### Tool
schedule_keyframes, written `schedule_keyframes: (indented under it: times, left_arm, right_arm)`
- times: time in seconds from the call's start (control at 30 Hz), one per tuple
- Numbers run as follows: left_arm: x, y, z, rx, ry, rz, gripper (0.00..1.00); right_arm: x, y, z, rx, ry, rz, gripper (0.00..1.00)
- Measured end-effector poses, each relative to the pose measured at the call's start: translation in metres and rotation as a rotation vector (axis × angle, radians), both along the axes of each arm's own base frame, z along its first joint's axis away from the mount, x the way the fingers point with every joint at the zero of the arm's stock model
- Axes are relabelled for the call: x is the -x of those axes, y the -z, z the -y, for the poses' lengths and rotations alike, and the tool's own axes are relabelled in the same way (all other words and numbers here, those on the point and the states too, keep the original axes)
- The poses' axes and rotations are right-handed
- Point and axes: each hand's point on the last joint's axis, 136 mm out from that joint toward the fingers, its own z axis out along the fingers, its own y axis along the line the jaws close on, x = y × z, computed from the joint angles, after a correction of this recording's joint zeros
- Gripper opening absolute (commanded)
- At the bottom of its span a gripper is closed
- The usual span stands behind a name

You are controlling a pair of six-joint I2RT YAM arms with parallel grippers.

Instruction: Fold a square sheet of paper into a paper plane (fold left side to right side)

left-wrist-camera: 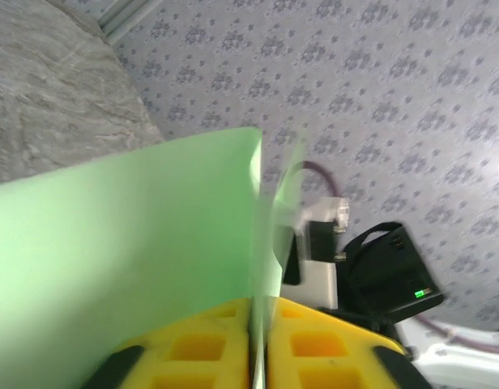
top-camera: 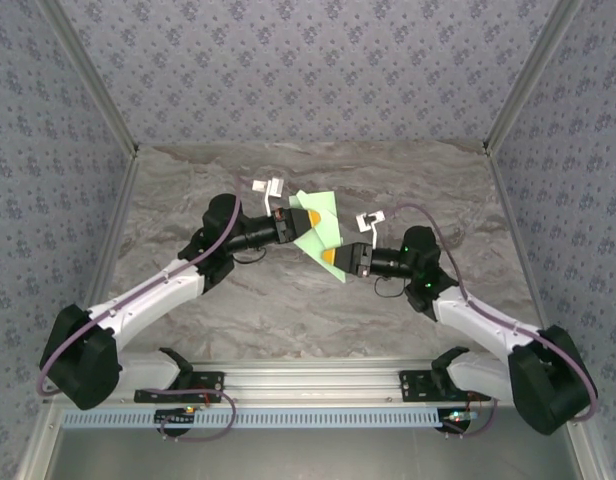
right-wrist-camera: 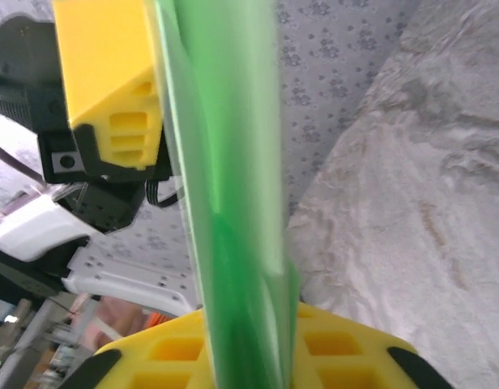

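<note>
The marbled desk (top-camera: 288,320) lay beneath both arms. The left arm (top-camera: 153,293) and right arm (top-camera: 485,322) reached inward toward its centre. The folded green paper (top-camera: 323,225) was held between them over mid-desk. The left jaws were clamped on its left edge, the right jaws on its near tip.

Arms angle inward, elbows out; left gripper (top-camera: 304,220) and right gripper (top-camera: 334,258) both pinch the paper plane (top-camera: 325,230).
</note>
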Motion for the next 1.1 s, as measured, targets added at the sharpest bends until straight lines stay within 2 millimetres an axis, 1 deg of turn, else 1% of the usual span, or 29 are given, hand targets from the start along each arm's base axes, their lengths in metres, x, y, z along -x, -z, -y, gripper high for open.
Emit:
schedule_keyframes:
  times: [0.03, 0.1, 0.2, 0.3, 0.4, 0.57, 0.67, 0.77, 0.87, 0.97, 1.03, 1.1]
  left_arm:
    - [0.000, 0.003, -0.002, -0.018, -0.009, -0.003, 0.47]
    - [-0.001, 0.011, -0.009, -0.061, -0.033, -0.010, 0.57]
    - [-0.002, 0.020, -0.030, -0.153, -0.119, -0.009, 0.63]
    - [0.001, 0.024, -0.061, -0.259, -0.236, 0.013, 0.65]
    - [0.009, 0.022, -0.094, -0.343, -0.352, 0.048, 0.67]
    - [0.025, 0.004, -0.151, -0.404, -0.549, 0.118, 0.71]
    - [0.033, 0.000, -0.173, -0.419, -0.626, 0.138, 0.71]
    - [0.036, 0.002, -0.185, -0.444, -0.667, 0.138, 0.71]
    - [0.036, 0.011, -0.190, -0.482, -0.681, 0.118, 0.72]
    - [0.035, 0.020, -0.192, -0.511, -0.684, 0.100, 0.72]
    - [0.035, 0.023, -0.192, -0.521, -0.685, 0.095, 0.72]
    - [0.035, 0.025, -0.193, -0.526, -0.686, 0.092, 0.72]
  right_arm:
    - [0.001, -0.001, 0.002, 0.025, 0.014, 0.016, 0.13]
    - [0.002, -0.001, 0.008, 0.089, 0.048, 0.053, 0.11]
    - [0.000, 0.001, 0.015, 0.219, 0.102, 0.103, 0.10]
    - [-0.004, 0.016, 0.023, 0.410, 0.160, 0.133, 0.09]
    - [-0.005, 0.044, 0.030, 0.672, 0.205, 0.156, 0.07]
    - [-0.008, 0.103, 0.040, 1.254, 0.216, 0.244, 0.05]
    - [-0.015, 0.131, 0.048, 1.608, 0.206, 0.338, 0.05]
    - [-0.023, 0.149, 0.049, 1.905, 0.178, 0.466, 0.05]
    - [-0.026, 0.162, 0.043, 2.114, 0.138, 0.598, 0.04]
    - [-0.026, 0.178, 0.038, 2.238, 0.083, 0.687, 0.05]
    - [-0.023, 0.188, 0.037, 2.282, 0.050, 0.716, 0.07]
    - [-0.020, 0.197, 0.035, 2.306, 0.019, 0.733, 0.13]
